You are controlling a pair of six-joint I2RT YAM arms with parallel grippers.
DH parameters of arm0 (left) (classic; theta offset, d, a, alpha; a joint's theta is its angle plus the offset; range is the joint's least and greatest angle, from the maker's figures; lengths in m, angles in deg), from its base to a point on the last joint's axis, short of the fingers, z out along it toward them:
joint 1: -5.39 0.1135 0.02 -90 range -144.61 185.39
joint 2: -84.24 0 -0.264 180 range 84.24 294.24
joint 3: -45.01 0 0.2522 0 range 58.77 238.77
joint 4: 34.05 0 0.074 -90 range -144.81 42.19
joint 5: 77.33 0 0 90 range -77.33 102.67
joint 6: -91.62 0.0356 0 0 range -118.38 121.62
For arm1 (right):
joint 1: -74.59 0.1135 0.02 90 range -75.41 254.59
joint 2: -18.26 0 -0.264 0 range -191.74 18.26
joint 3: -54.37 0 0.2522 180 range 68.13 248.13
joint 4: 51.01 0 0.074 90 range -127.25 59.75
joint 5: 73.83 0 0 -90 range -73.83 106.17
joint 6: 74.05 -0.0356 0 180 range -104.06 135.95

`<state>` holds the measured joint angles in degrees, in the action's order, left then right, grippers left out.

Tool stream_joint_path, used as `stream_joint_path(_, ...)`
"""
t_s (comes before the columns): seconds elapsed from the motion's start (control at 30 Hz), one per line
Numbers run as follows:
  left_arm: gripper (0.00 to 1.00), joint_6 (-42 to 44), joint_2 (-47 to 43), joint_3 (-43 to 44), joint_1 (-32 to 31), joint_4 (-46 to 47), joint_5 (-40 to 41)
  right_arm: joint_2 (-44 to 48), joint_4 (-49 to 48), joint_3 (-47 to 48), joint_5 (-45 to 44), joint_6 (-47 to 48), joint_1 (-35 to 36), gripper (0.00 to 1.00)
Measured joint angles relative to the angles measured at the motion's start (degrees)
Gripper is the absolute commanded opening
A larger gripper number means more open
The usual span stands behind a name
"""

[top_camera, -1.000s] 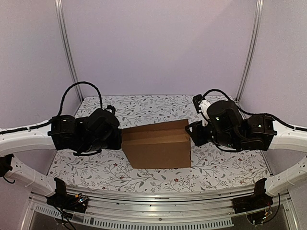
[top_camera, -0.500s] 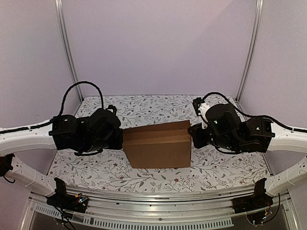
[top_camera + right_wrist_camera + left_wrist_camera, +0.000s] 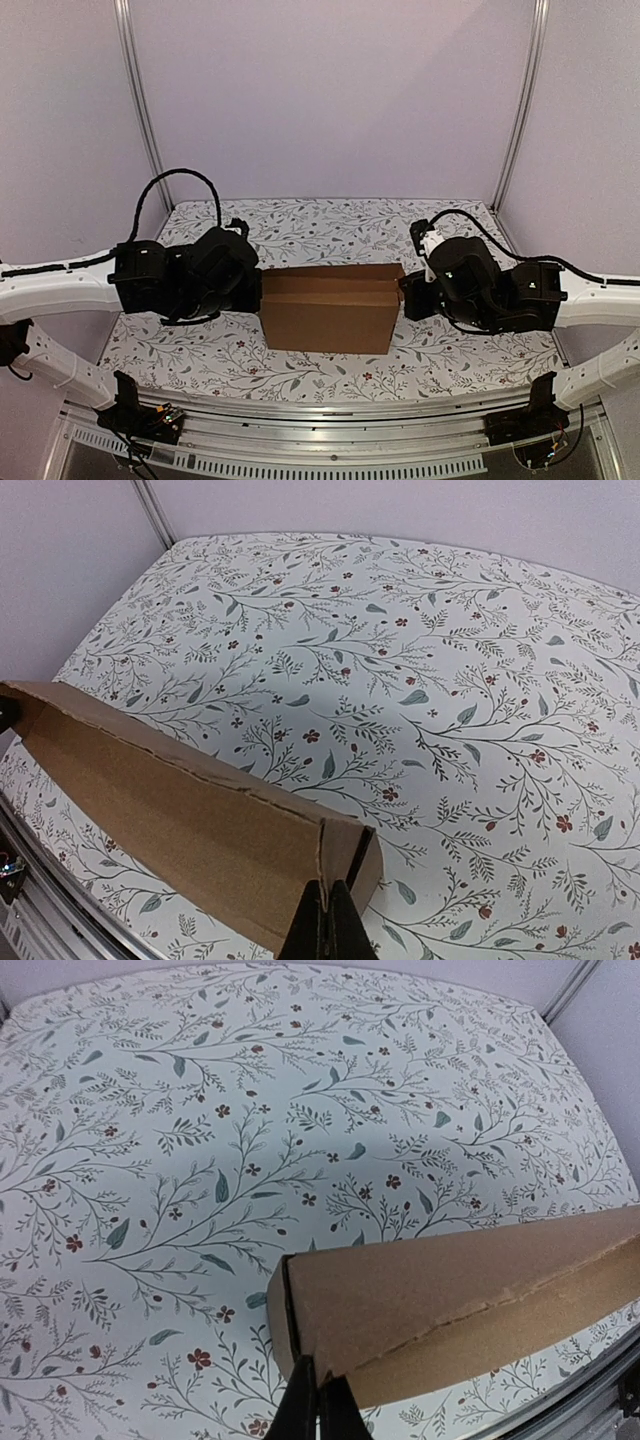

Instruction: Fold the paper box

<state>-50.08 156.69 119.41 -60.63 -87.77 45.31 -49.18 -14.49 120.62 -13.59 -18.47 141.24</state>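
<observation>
Cardboard: likely light, stiff, dents easily | paper box held at both ends, left gripper and right gripper each clenched on an end wall | you take it by edges, never mid-panel.

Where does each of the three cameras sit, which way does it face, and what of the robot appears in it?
Top external: fixed above and behind the bases, facing down over the table; left arm and right arm show, flanking the paper box.
Left wrist: on that arm, looking along the left gripper, pinched on one box end; only fingers show.
Right wrist: likewise, along the right gripper, pinched on the other end; only fingers show.
Shared: both wrist views see the box and floral table.
</observation>
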Motion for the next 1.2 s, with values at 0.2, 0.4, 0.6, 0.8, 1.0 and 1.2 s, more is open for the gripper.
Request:
stream_joint_path(0.2, 0.0, 0.0, 1.03, 0.07, -0.42, -0.02, 1.33, 0.02, -0.74, -0.39, -0.79, -1.62, 0.61, 0.0)
stream_joint_path(0.4, 0.0, 0.0, 1.22, 0.07, -0.79, -0.24, 1.92, -0.37, -0.96, -0.39, -1.68, -2.71, 0.96, 0.0)
stream_joint_path(0.6, 0.0, 0.0, 1.16, -0.17, -0.92, -0.22, 2.21, -1.33, -1.4, -0.31, -4.17, -3.85, 2.16, 0.0)
stream_joint_path(0.8, 0.0, 0.07, 1.05, -0.59, -1.11, -0.26, 2.64, -2.97, 0.04, 1.36, -6.25, -4.52, 3.26, 0.0)
stream_joint_path(1.0, 0.0, 0.28, 0.57, -1.14, -1.18, -0.39, 3.06, -4.63, 1.73, 3.1, -7.85, -5.2, 4.26, 0.0)
stream_joint_path(1.2, 0.0, 0.7, -0.07, -1.99, -1.36, -0.31, 3.74, -6.16, 1.11, 3.39, -10.23, -7.19, 5.57, 0.0)
